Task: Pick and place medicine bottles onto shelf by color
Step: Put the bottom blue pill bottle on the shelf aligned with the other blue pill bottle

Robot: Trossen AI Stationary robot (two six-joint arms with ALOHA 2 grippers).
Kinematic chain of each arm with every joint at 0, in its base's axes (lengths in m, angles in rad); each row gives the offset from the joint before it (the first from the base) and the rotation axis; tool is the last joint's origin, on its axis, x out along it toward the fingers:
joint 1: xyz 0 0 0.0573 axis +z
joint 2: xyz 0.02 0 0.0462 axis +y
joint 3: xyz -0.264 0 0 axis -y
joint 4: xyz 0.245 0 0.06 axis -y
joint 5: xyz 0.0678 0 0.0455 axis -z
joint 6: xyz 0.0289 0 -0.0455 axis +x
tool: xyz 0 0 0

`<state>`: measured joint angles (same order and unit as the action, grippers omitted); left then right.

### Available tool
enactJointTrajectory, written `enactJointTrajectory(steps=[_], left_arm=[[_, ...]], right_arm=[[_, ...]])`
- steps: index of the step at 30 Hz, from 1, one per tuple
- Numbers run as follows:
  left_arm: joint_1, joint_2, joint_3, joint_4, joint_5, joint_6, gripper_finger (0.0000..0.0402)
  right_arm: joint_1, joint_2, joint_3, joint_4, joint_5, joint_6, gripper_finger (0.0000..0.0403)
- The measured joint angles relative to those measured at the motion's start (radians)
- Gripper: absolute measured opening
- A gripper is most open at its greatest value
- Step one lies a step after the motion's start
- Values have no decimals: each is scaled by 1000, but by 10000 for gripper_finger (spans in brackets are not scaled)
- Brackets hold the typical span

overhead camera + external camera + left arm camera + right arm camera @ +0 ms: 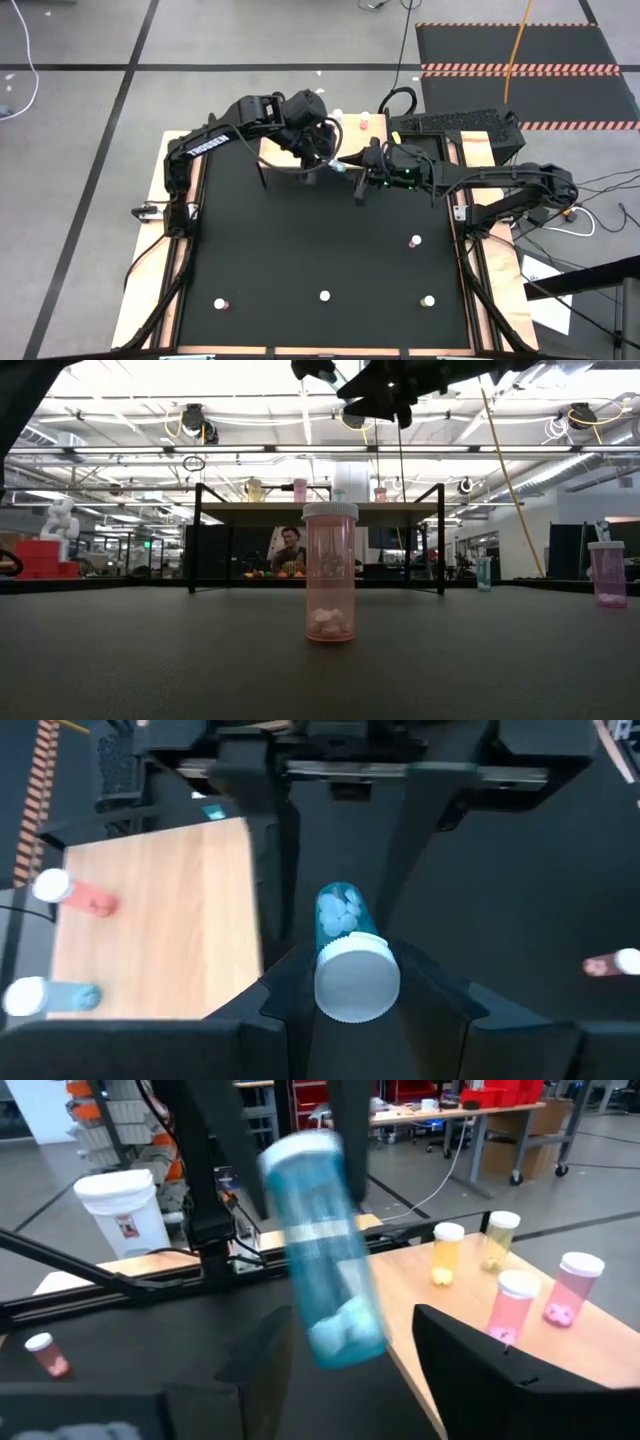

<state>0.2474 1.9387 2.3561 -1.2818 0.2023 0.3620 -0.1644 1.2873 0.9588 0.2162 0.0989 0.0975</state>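
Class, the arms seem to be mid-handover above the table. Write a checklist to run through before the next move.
1. Left gripper shut on the blue, white-capped medicine bottle: ok.
2. Right gripper open, jaws either side of that bottle: ok.
3. Right fingers touching the bottle: cannot tell.
4. Bare space on the light-wood shelf near the blue bottle already there: ok.

White bucket, red bins, black floor mat, yellow cable
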Motion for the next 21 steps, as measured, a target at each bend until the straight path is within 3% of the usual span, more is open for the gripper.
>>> enactJointTrajectory(steps=[7, 13, 21], left_arm=[[-4, 6, 0, -29, 7, -49, 120], [-3, 6, 0, -14, 7, -78, 120], [-3, 6, 0, -3, 6, -114, 120]], right_arm=[[-1, 0, 0, 44, -100, 24, 144], [-1, -1, 0, 46, -103, 42, 109], [-1, -1, 0, 49, -104, 48, 104]])
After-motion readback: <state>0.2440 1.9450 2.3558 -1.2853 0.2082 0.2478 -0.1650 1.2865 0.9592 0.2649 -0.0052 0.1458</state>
